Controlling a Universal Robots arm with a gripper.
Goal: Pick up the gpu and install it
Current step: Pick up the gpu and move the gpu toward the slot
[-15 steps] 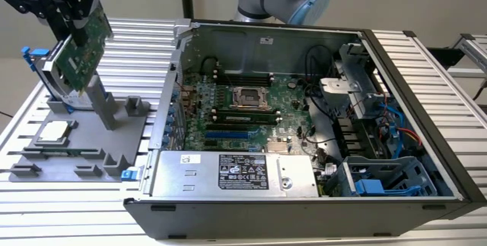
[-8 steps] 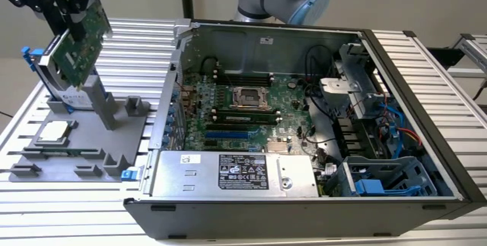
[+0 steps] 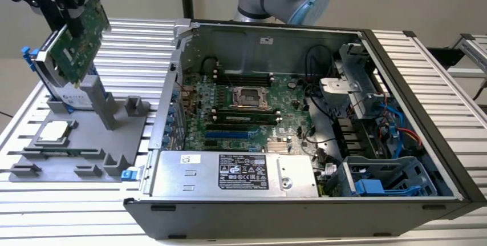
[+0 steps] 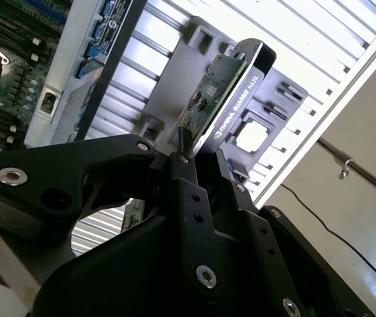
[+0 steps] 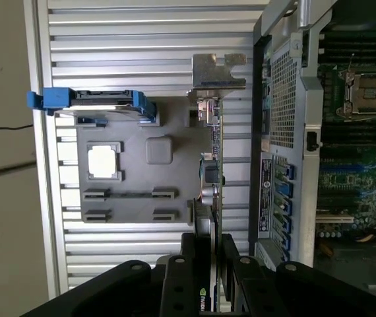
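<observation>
The gpu (image 3: 82, 35) hangs tilted in the air above the grey holder (image 3: 84, 143) at the exterior view's left, green board facing the camera. My gripper (image 3: 70, 7) is shut on its upper edge. The second wrist view has the black fingers (image 4: 187, 177) clamping the gpu (image 4: 231, 92) between board and black shroud. In the first wrist view the gpu (image 5: 211, 172) is edge-on with its silver bracket (image 5: 218, 71) at the far end, and the gripper (image 5: 208, 254) is closed on the near end. The card touches nothing but the fingers.
A silver hard drive in a blue frame (image 3: 47, 72) stands in the holder beside the gpu. A small square CPU chip (image 3: 55, 130) lies lower on the holder. The open computer case (image 3: 426, 115) with its motherboard (image 3: 243, 109) and power supply (image 3: 228, 174) lies to the exterior view's right.
</observation>
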